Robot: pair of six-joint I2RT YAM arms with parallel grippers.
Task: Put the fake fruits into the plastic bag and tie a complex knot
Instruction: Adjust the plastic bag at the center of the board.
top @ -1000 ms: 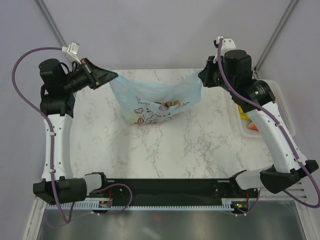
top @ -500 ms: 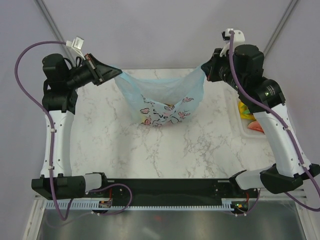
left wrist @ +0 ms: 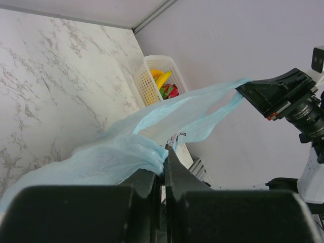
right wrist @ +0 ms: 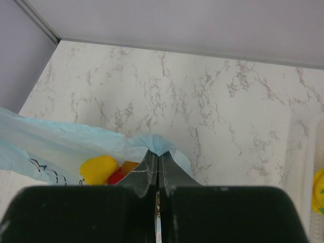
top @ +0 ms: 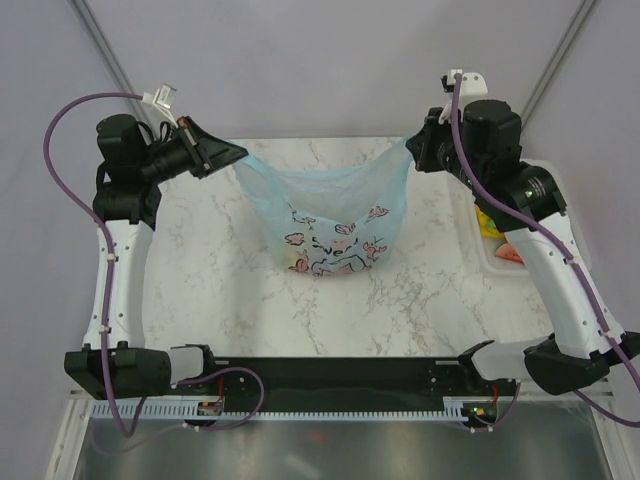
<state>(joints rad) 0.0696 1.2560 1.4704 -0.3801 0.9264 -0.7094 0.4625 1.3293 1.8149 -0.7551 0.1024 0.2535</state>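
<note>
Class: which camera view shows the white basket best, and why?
Left wrist: the basket shows its mesh walls and fruit inside. From above the right arm hides most of it; the right wrist catches only its edge.

The plastic bag (top: 325, 195) screens most of the fake fruits (right wrist: 98, 169); from the right wrist we make out in it only one yellow, a red and an orange scrap (right wrist: 116, 177). From above, the right arm (top: 545, 250) covers much of the basket (top: 492, 262).
</note>
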